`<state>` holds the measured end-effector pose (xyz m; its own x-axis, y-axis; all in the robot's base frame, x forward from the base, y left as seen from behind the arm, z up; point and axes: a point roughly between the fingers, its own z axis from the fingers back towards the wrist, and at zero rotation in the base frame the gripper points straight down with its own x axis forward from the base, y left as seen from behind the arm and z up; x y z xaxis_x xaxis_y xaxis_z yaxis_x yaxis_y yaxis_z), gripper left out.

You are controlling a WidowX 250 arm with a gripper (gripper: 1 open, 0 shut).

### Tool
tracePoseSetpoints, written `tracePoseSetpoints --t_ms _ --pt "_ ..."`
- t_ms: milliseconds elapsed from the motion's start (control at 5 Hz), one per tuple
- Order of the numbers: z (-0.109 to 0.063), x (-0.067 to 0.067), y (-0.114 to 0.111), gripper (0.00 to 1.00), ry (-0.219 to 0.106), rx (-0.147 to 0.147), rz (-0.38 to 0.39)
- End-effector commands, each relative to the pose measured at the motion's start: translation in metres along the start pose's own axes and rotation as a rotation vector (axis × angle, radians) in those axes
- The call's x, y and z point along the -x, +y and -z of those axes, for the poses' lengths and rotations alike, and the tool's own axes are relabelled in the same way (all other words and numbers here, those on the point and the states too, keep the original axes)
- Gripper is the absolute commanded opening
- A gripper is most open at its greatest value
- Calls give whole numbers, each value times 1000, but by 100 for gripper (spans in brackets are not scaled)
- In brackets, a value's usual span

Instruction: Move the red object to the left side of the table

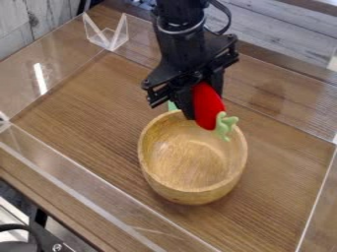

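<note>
1. Gripper (195,91): fingers pinching the red vegetable (207,106), as far as the dark arm lets one see.
2. Vegetable: raised over the far rim of the wooden bowl (192,169), green stem end pointing down.
3. Bowl: on the brown table (82,123).

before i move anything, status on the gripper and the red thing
Gripper shut on red object, green stem end low. Held above far rim of wooden bowl. Bowl may need clearing on the way left.
</note>
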<state>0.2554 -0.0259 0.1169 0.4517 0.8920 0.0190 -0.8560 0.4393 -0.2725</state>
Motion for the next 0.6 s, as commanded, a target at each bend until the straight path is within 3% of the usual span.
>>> tracePoseSetpoints --t_ms 0,400 --pt "-6 6 -2 0 -33 36 -26" --pt "3 17 14 0 -19 35 61"
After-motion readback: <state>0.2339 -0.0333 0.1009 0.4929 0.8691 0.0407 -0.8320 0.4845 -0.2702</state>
